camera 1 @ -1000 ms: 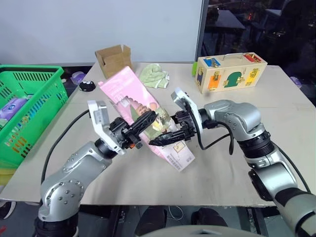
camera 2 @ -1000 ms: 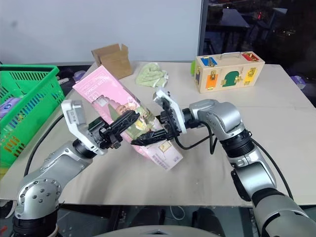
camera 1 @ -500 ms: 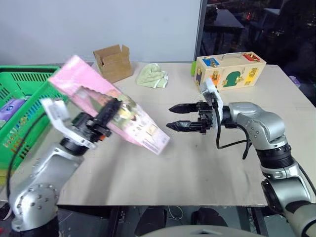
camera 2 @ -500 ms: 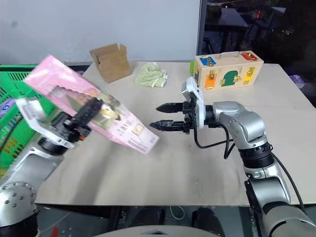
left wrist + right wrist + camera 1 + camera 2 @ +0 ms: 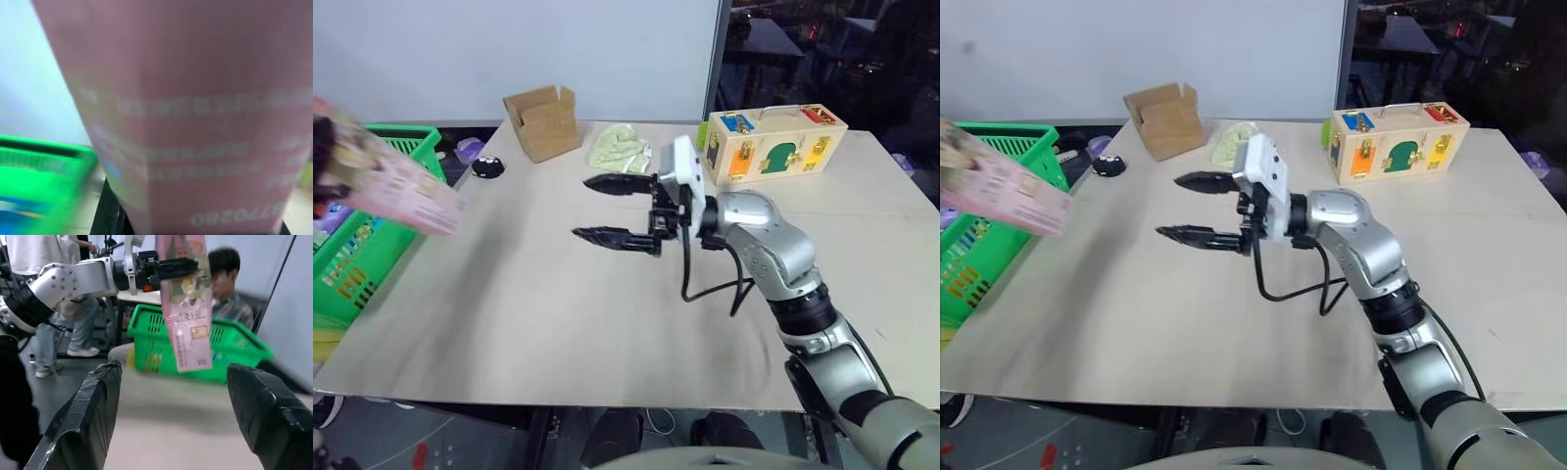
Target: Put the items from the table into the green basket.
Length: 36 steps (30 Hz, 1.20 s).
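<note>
From the head view we see our right gripper spread wide and empty above the table, the pink carton out at nine o'clock over the green basket. In our left wrist view the carton fills the foreground. Our right wrist view shows our left gripper clamped on it above the basket.

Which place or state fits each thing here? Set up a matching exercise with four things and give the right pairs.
Things:
1. pink carton
2. right gripper
3. cardboard box
4. wooden toy box

Places or states:
A. open, above the table's middle
B. far right of the table
C. held in the air by the green basket
D. far edge, flaps open

Pairs: 1-C, 2-A, 3-D, 4-B
</note>
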Tool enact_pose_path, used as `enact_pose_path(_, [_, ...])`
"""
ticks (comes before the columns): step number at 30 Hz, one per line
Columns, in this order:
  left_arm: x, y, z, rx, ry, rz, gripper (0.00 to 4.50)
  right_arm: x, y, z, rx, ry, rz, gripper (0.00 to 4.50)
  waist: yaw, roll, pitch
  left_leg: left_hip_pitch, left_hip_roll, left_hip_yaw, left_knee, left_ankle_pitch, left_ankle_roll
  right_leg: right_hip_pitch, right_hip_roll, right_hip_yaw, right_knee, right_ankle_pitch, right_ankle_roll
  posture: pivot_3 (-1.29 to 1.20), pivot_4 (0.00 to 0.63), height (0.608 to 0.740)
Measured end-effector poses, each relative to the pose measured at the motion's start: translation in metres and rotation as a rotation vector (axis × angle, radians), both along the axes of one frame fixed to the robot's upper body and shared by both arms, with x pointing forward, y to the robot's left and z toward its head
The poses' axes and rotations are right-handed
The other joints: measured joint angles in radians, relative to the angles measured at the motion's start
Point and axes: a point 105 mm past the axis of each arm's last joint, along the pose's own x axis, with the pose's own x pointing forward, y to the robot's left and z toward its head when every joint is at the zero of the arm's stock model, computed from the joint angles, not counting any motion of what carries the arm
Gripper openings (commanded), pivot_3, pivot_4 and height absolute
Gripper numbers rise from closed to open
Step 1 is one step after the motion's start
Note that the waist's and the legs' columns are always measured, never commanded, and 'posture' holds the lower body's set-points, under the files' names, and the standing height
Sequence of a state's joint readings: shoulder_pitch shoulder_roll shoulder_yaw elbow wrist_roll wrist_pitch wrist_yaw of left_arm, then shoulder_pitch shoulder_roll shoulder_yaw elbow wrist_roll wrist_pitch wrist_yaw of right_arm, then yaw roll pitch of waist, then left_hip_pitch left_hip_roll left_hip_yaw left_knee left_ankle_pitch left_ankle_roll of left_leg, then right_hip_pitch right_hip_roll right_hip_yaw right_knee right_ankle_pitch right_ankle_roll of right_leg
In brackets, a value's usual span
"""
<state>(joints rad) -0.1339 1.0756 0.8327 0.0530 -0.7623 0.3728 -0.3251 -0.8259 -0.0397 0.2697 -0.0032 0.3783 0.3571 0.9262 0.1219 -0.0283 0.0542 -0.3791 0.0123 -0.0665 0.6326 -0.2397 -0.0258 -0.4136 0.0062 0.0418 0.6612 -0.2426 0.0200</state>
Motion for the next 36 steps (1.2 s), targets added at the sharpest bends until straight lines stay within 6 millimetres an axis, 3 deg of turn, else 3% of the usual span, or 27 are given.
enact_pose_path(1, [-0.001,0.005,0.003,0.012,-0.002,0.02,1.19,0.0,0.002,0.001,0.003,-0.003,-0.002,3.61,0.001,0.0,0.0,0.0,0.0,0.0,0.0,0.0,0.0,0.0,0.0,0.0,0.0,0.0,0.0,0.37,0.0,0.74])
enact_pose_path(6, [-0.017,0.064,0.047,0.222,-0.004,0.298,1.19,-0.006,0.015,0.004,0.03,-0.018,0.02,3.61,0.025,-0.004,0.0,-0.003,-0.002,-0.003,-0.002,0.0,-0.001,0.0,-0.003,-0.004,-0.004,0.0,0.0,0.36,0.0,0.74])
enact_pose_path(8, [-0.017,0.077,0.052,0.272,0.012,0.351,1.19,-0.006,0.015,0.003,0.03,-0.015,0.015,3.61,0.039,-0.005,0.0,-0.004,-0.004,-0.004,-0.002,0.0,-0.001,0.0,-0.005,-0.005,-0.004,0.0,0.001,0.36,0.0,0.74])
enact_pose_path(11, [-0.01,0.092,0.032,0.274,0.102,0.375,2.13,-0.005,0.013,-0.002,0.026,-0.002,0.002,3.67,0.055,-0.005,0.0,-0.004,-0.004,-0.004,-0.002,0.0,0.0,0.0,-0.005,-0.007,-0.003,0.0,0.001,0.36,0.0,0.74])
enact_pose_path(14, [-0.005,0.105,0.0,0.265,0.221,0.397,3.55,-0.004,0.012,-0.007,0.017,0.012,-0.004,3.67,0.056,-0.006,-0.001,-0.004,-0.002,-0.005,0.0,0.0,-0.001,0.0,-0.004,-0.008,-0.001,0.0,0.001,0.34,0.0,0.74])
enact_pose_path(15, [-0.005,0.107,-0.002,0.26,0.226,0.399,3.77,-0.004,0.012,-0.008,0.016,0.012,-0.004,3.67,0.055,-0.006,-0.001,-0.004,-0.002,-0.005,0.0,0.0,-0.001,0.0,-0.004,-0.009,-0.001,0.0,0.001,0.34,0.0,0.74])
enact_pose_path(16, [-0.006,0.109,-0.009,0.24,0.235,0.4,4.3,-0.004,0.01,-0.008,0.01,0.008,-0.008,3.67,0.055,-0.007,-0.001,-0.004,-0.002,-0.005,0.0,0.0,-0.001,0.0,-0.004,-0.009,-0.001,0.0,0.001,0.34,0.0,0.74])
enact_pose_path(20, [-0.01,0.109,-0.015,0.215,0.213,0.359,4.3,-0.003,0.008,-0.01,0.004,0.006,-0.019,3.67,0.05,-0.007,-0.001,-0.004,-0.001,-0.005,0.0,0.0,-0.001,-0.001,-0.004,-0.009,0.0,0.001,0.001,0.37,0.0,0.74])
enact_pose_path(26, [-0.014,0.096,-0.045,0.177,0.173,0.245,4.3,0.001,0.003,-0.017,-0.02,0.012,-0.036,3.67,0.055,-0.006,-0.001,-0.005,-0.001,-0.009,-0.001,0.0,-0.001,0.0,-0.006,-0.013,0.0,0.002,-0.004,0.37,0.0,0.74])
enact_pose_path(29, [-0.019,0.093,-0.046,0.163,0.154,0.257,4.3,0.002,0.0,-0.02,-0.033,0.014,-0.045,3.67,0.058,-0.006,-0.001,-0.004,-0.002,-0.009,-0.001,0.0,-0.001,0.0,-0.007,-0.014,0.0,0.002,-0.004,0.38,0.0,0.74])
enact_pose_path(36, [-0.011,0.107,-0.064,0.176,0.396,0.363,4.3,0.004,-0.003,-0.022,-0.043,0.017,-0.049,3.67,0.061,-0.007,-0.001,-0.003,-0.001,-0.011,0.0,0.0,-0.001,0.002,-0.005,-0.017,0.002,-0.001,-0.001,0.38,0.0,0.74])
